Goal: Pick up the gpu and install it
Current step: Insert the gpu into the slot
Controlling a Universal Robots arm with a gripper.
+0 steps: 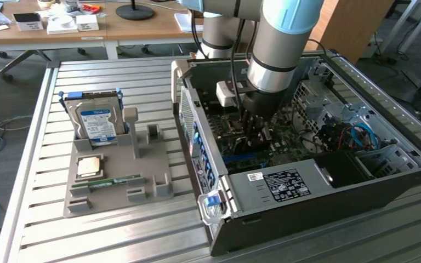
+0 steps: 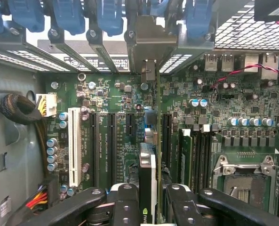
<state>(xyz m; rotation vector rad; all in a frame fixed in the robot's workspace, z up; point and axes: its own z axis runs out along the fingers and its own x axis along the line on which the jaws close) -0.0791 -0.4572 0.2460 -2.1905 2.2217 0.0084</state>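
Slatted metal desk (image 1: 123, 230) across the exterior view. Open computer case (image 1: 328, 203) at centre right of that frame. Arm (image 1: 284, 49) reaching into case from upper centre. Hand (image 2: 147, 197) closed on gpu (image 2: 147, 165), card edge-on between fingers (image 2: 125, 203), above motherboard (image 2: 111, 141) slots, silvery bracket (image 2: 146, 47) at rear slot openings of case.

You had the exterior cam mounted high and well back, looking down at an angle over the table (image 1: 115, 235) into the open PC case (image 1: 328, 203). Wrist cam sat close inside, facing the motherboard (image 2: 115, 94) past the gripper (image 2: 148, 200). Both views shared that motherboard (image 1: 287, 143).
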